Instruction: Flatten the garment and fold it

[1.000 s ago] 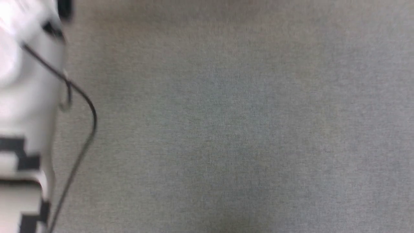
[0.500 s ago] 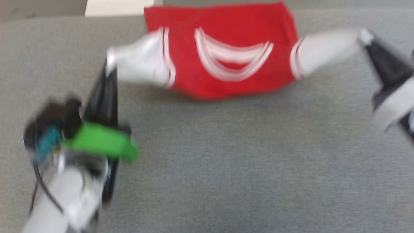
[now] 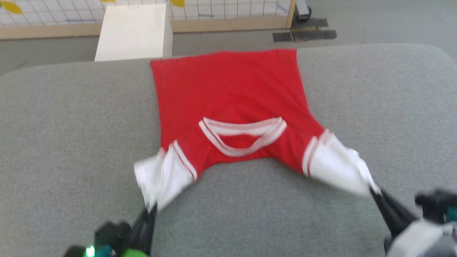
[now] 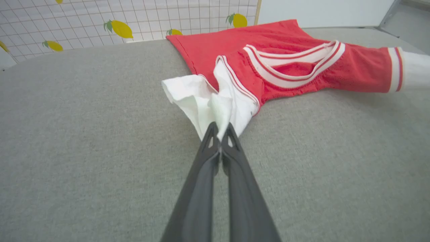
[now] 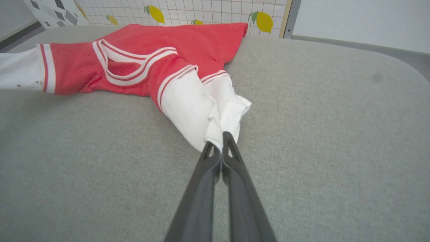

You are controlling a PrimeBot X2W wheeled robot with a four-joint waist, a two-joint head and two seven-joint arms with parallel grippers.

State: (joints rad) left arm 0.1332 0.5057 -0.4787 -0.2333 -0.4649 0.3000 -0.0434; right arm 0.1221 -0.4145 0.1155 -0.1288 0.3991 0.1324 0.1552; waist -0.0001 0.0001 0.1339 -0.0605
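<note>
Lying centre frame on the grey table [image 3: 53, 125], the shirt [image 3: 232, 92] spreads hem at top; wrist views resolve what the head view blurs: left gripper [image 4: 220, 129] and right gripper [image 5: 222, 139] each clenched on the shirt's white sleeve cloth.

I see the garment [image 3: 228, 89] as soft matt knit cloth; the table [image 3: 71, 125] under it is grey, coarse-woven matt fabric.

The left gripper [image 3: 152, 210] reaches in from the lower left, its fingers pinched together on a sleeve of the garment [image 3: 228, 89]. The right gripper [image 3: 374, 192] mirrors it at lower right, clamped on the other sleeve.
</note>
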